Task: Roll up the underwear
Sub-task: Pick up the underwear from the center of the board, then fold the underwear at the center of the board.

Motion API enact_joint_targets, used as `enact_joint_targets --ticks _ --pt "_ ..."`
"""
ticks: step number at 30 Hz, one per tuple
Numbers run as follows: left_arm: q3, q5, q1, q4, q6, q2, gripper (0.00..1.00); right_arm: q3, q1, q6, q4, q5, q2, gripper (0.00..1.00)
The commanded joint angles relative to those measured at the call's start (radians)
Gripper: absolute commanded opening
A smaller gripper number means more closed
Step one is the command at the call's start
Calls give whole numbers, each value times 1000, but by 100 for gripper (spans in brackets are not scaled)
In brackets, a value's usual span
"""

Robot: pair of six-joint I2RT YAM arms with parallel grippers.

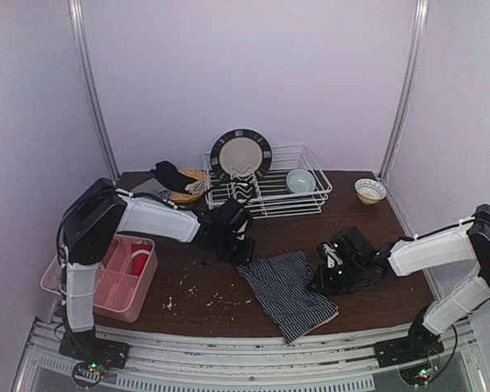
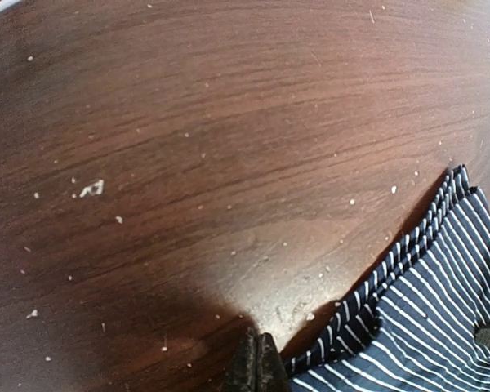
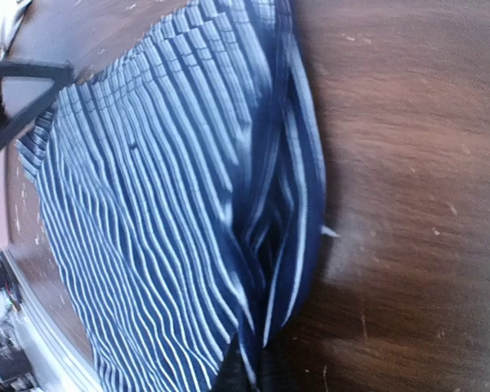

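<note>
From above, the striped underwear (image 1: 287, 294) lies spread out on the brown table (image 1: 392, 237). The left gripper (image 1: 238, 251) is down at its far left corner. The right gripper (image 1: 317, 283) is down at its right edge. A pink tray (image 1: 98, 310) sits off to its left, and a white wire rack (image 1: 269, 204) stands behind it.

In the left wrist view, the left gripper (image 2: 257, 363) has its tips pressed tight together, right beside the underwear's edge. I cannot tell if any cloth is caught.

In the right wrist view, the right gripper (image 3: 245, 376) pinches the underwear's edge, and the cloth bunches into folds there.
</note>
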Motion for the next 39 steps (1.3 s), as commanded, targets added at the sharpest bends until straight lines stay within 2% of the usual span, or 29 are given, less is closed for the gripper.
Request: enact_joint_targets --ticks 1,6,10,15,20,26,33,39 --pt "6 27 6 1 22 21 0 -25 3 -3 -108 31 -23 0" --pt "-30 41 6 11 14 -20 0 45 60 -28 -252 136 -90 0" --pt "-80 48 6 28 -3 -76 0 131 147 -20 -401 299 -121 0" --pt "-158 48 6 49 -28 -157 26 237 241 18 -530 448 -101 0" --pt "-256 35 5 79 -79 -244 34 362 318 50 -614 540 -10 0" --pt "-394 68 4 170 -151 -329 34 479 398 73 -624 583 86 0" --pt "-421 135 -6 229 -174 -313 23 622 465 75 -674 635 215 0" --pt "-420 150 -8 243 -180 -305 19 707 508 57 -663 598 301 0"
